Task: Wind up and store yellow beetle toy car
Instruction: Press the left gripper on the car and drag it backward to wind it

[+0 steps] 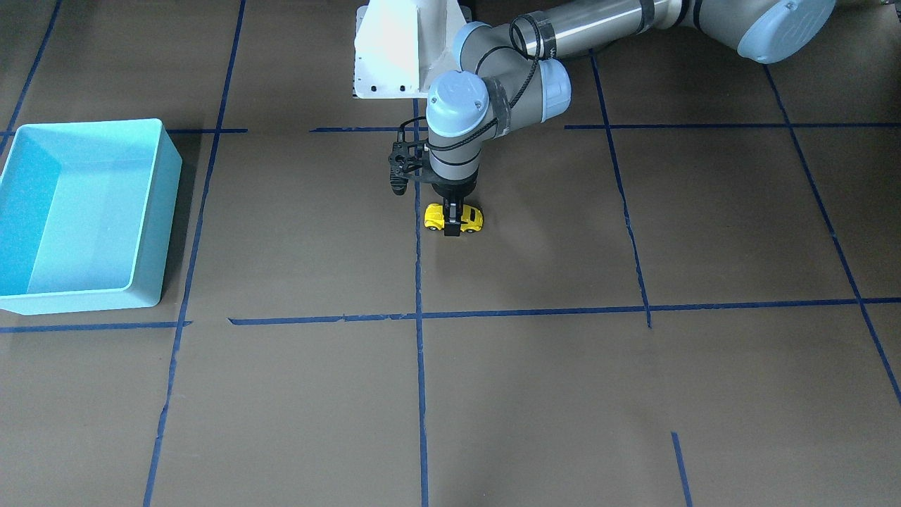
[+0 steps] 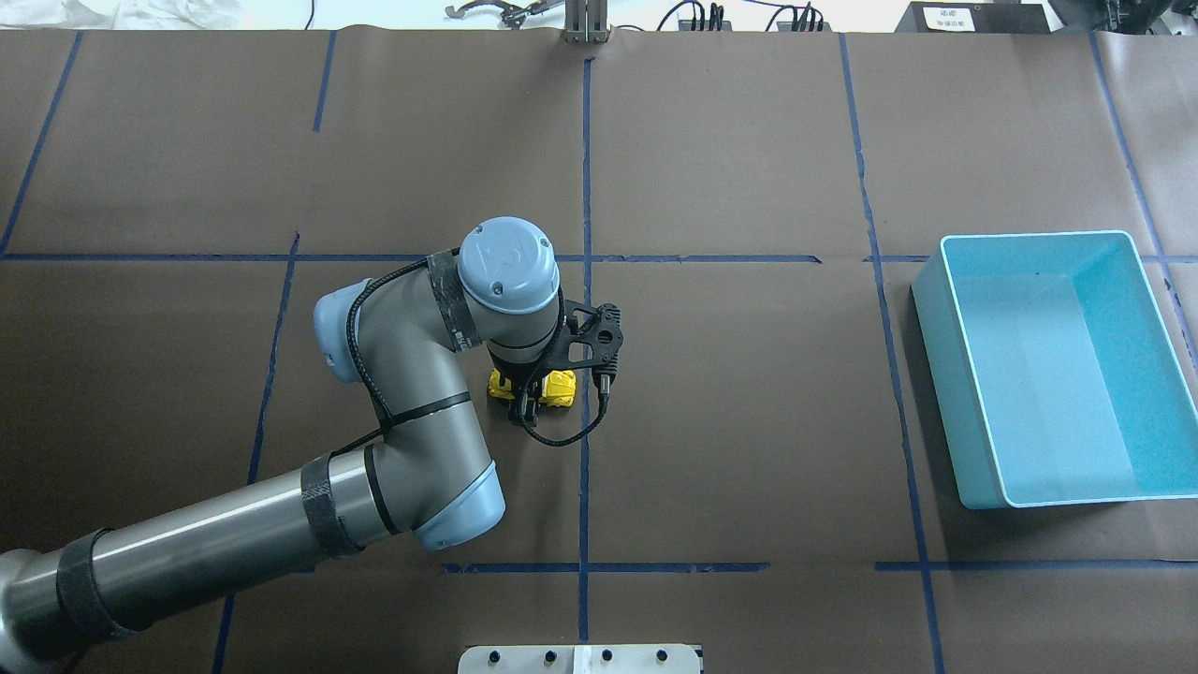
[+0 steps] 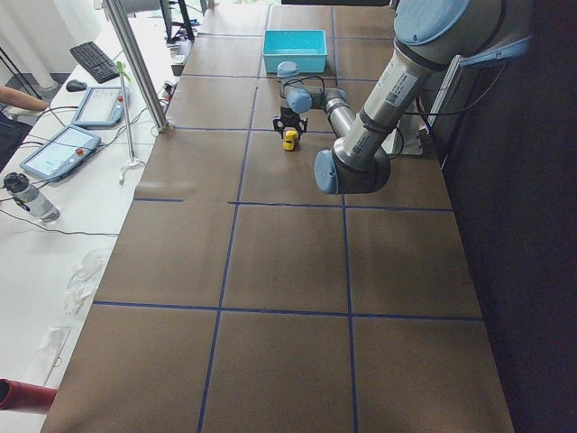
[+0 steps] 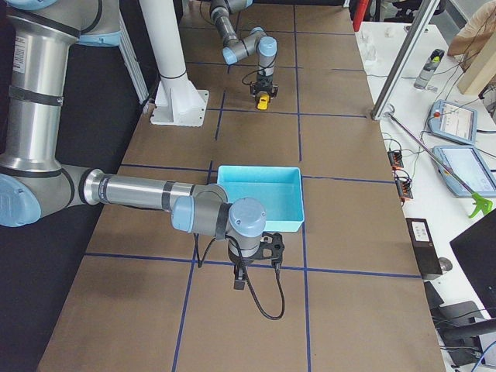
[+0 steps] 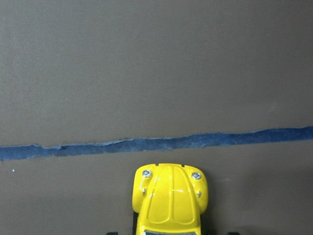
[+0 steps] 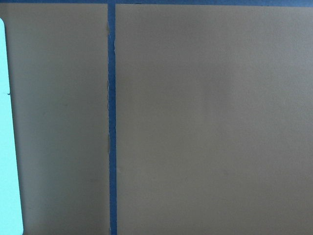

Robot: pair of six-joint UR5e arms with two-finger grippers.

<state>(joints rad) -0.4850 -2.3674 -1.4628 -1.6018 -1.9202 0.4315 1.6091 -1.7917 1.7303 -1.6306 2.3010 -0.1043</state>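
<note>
The yellow beetle toy car [image 1: 454, 217] stands on its wheels on the brown table near the middle, beside a blue tape line. It also shows in the overhead view [image 2: 554, 386]. My left gripper [image 1: 454, 227] points straight down and straddles the car across its width, closing on it. In the left wrist view only the car's hood [image 5: 170, 200] shows at the bottom edge. My right gripper [image 4: 240, 284] hangs low over the table just in front of the light blue bin [image 4: 260, 198]; I cannot tell whether it is open or shut.
The light blue bin [image 2: 936, 374] is empty and stands at the robot's right end of the table, and its edge shows in the right wrist view [image 6: 7, 122]. Blue tape lines [image 2: 585, 281] grid the brown table cover. The white robot base [image 1: 391, 49] stands at the table's edge.
</note>
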